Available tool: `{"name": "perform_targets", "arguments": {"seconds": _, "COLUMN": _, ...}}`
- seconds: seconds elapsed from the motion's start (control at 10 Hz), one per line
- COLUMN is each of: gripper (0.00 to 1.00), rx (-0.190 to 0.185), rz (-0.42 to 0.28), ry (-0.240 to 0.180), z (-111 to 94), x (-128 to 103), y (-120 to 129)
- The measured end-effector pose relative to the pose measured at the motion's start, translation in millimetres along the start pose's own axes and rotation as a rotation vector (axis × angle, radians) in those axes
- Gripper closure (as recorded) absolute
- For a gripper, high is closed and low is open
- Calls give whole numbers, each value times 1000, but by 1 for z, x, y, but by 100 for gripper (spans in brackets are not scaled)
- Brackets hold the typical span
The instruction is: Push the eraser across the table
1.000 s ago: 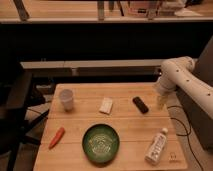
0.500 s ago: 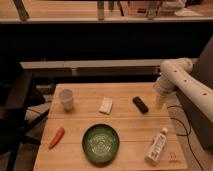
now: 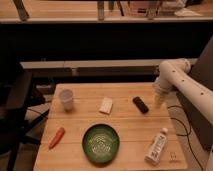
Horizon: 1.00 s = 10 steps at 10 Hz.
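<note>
Black eraser [image 3: 140, 104] is lying on the table [image 3: 135, 126]. Just right of the eraser, the gripper [image 3: 159, 100] is hanging; its spread cannot be told.

No legible text anywhere, bottle [image 3: 156, 146] label unreadable, gripper [image 3: 159, 100] at table [image 3: 75, 155] edge near eraser [image 3: 140, 104]

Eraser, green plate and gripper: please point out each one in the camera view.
eraser [image 3: 140, 104], camera view, middle of its black top.
green plate [image 3: 86, 143], camera view, its left rim.
gripper [image 3: 159, 102], camera view, its lower end, just right of the eraser and apart from it.
</note>
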Motion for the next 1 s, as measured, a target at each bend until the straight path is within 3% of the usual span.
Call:
{"name": "perform_targets", "arguments": {"seconds": 0.2, "gripper": 30, "rx": 4, "rz": -3, "ry": 1, "z": 6, "x": -1, "y": -3}}
{"name": "perform_targets", "arguments": {"seconds": 0.5, "gripper": 35, "rx": 5, "rz": -2, "ry": -2, "z": 12, "x": -1, "y": -4}}
{"name": "perform_targets", "arguments": {"seconds": 1.0, "gripper": 86, "rx": 4, "rz": -16, "ry": 11, "z": 30, "x": 0, "y": -11}}
